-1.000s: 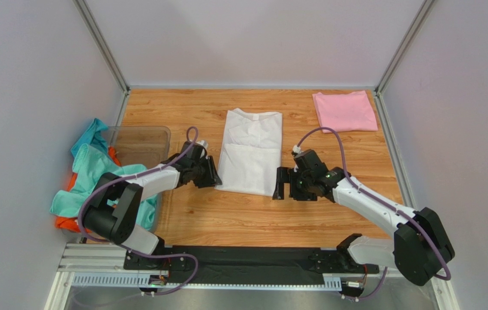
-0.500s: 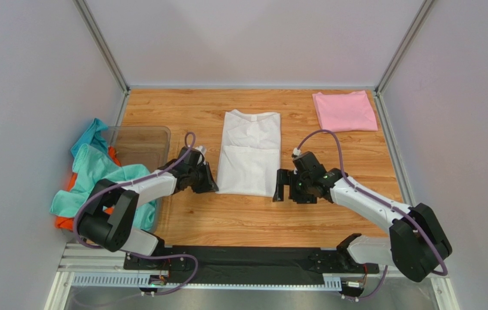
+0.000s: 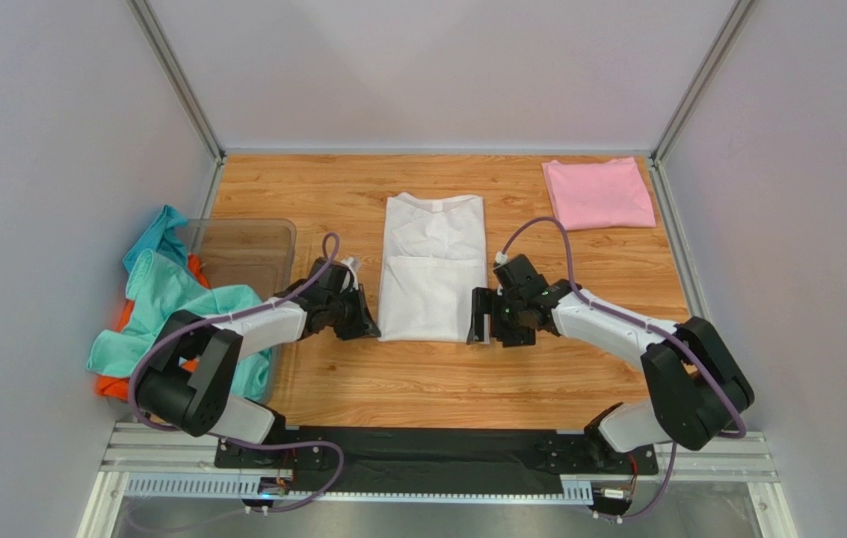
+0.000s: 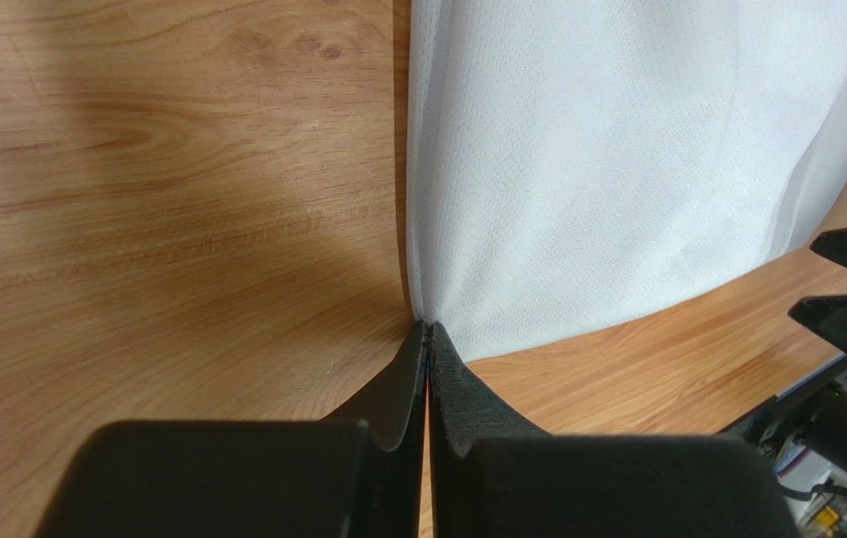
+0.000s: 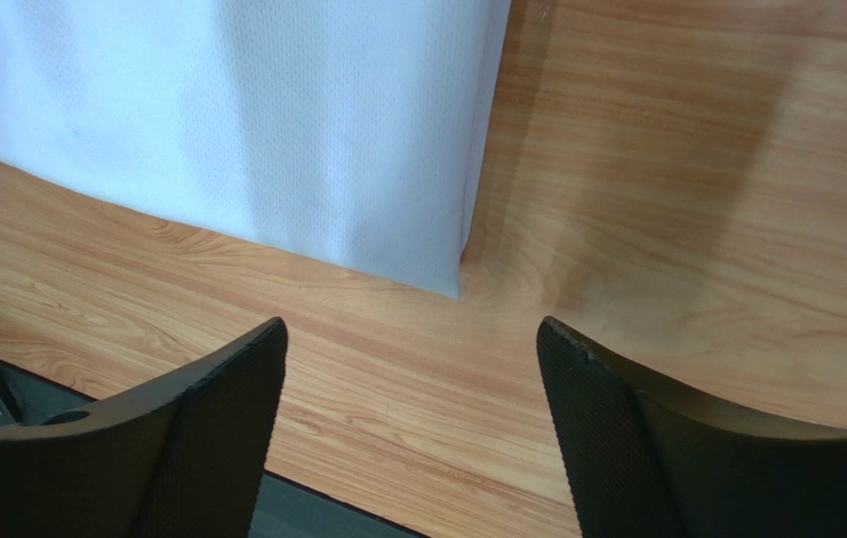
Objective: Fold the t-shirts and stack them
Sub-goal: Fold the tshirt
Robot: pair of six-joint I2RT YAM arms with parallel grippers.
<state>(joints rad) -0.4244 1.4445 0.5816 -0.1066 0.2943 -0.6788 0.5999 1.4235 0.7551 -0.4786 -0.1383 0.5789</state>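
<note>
The left gripper [image 3: 367,325] sits with its jaws together at the near-left corner of the white t-shirt [image 3: 433,263], while the right gripper [image 3: 482,321] stands spread at the near-right corner. The shirt lies flat, folded to a narrow strip, mid-table [image 3: 416,381]. Taking both near corners probably prepares the hem to be carried up toward the collar. A folded pink t-shirt [image 3: 598,191] waits at the far right, likely the base of the stack. At the left edge, the clear bin [image 3: 246,244] holds teal t-shirts [image 3: 169,294] and an orange one [image 3: 113,388], spilling over its left rim; its far part looks bare.

From the left wrist, the left gripper [image 4: 428,332] is clamped tip to tip on the very corner of the white t-shirt [image 4: 596,146].

From the right wrist, the right gripper [image 5: 411,331] has its 2 jaws wide apart, holding nothing. The corner of the white t-shirt [image 5: 282,112] lies just ahead, between them.
</note>
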